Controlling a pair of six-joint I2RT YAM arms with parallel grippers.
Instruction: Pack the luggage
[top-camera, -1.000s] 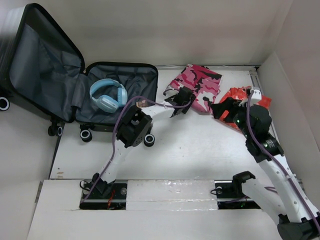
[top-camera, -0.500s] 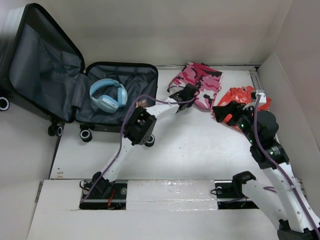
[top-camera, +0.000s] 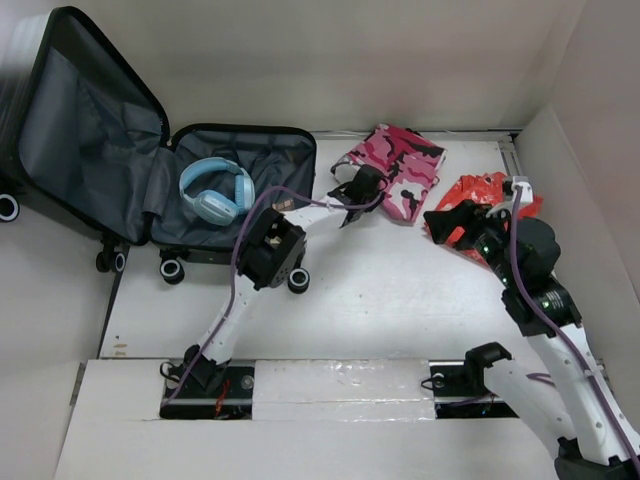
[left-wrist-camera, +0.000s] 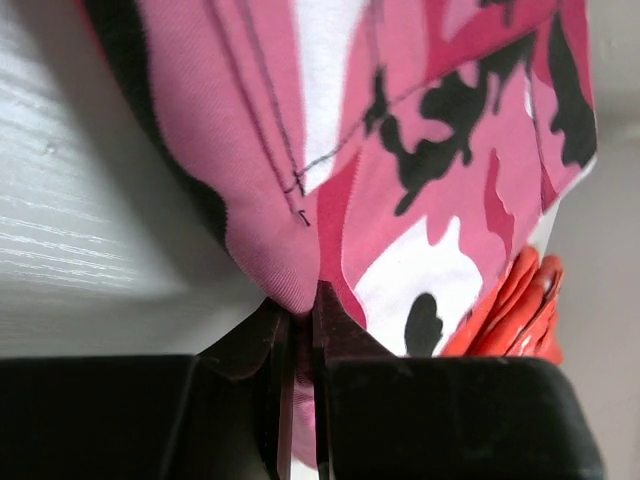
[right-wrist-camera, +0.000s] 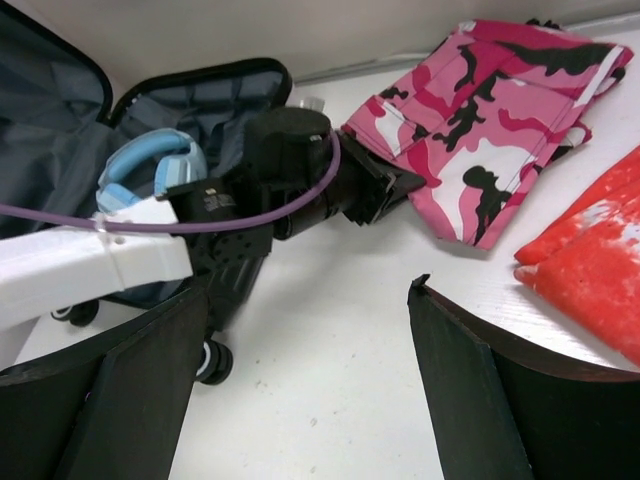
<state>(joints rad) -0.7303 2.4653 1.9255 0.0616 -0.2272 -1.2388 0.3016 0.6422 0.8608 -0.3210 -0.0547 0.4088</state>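
Note:
The luggage (top-camera: 262, 148) lies open at the back left, its lid (top-camera: 85, 125) propped up, grey lining showing and blue headphones (top-camera: 215, 190) inside. A pink camouflage garment (top-camera: 405, 165) lies on the table right of it. My left gripper (top-camera: 353, 190) is shut on the garment's near-left edge; the left wrist view shows pink fabric (left-wrist-camera: 290, 270) pinched between the jaws of that gripper (left-wrist-camera: 300, 315). My right gripper (top-camera: 447, 222) hovers open over the table, beside a red garment (top-camera: 492, 188), with nothing between its fingers (right-wrist-camera: 455, 380).
The red garment (right-wrist-camera: 590, 250) lies at the right, close to the side wall (top-camera: 590, 150). The luggage's black wheels (top-camera: 172, 270) stand near the left arm's elbow. The left arm (right-wrist-camera: 290, 180) stretches between luggage and pink garment (right-wrist-camera: 490, 110).
The left gripper reached the pink garment's edge, closed on it and pulled back slightly left. The right arm shifted a little; its gripper stayed open.

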